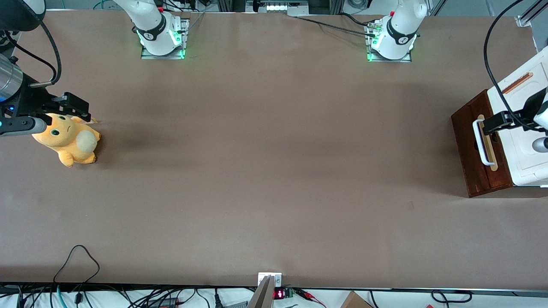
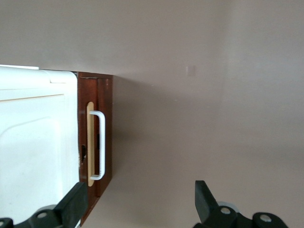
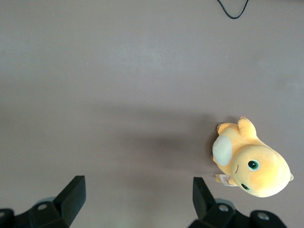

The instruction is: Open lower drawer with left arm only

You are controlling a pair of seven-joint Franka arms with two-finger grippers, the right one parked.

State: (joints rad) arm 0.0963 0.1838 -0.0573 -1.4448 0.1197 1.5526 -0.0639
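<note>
At the working arm's end of the worktop (image 1: 274,171), the lower drawer (image 1: 479,149) is shut in the white cabinet (image 1: 520,124), and the left arm's gripper (image 1: 492,126) hovers above its white handle (image 1: 483,143) (jaws spread wide, holding nothing).

A plump yellow-orange plush animal (image 1: 67,141) (image 3: 249,164) with green eyes and a cream belly patch lies on its side on the wide brown matte tabletop (image 1: 265,162) (image 3: 118,95), toward the parked arm's end of the table. At the working arm's end stands a white cabinet top (image 1: 520,154) (image 2: 33,142) with a copper-coloured slot (image 1: 517,83). A thin black cable loop (image 1: 77,261) rests on the tabletop at the edge nearest the front camera, and 1 small red-lit display (image 1: 278,294) sits just below that edge.
</note>
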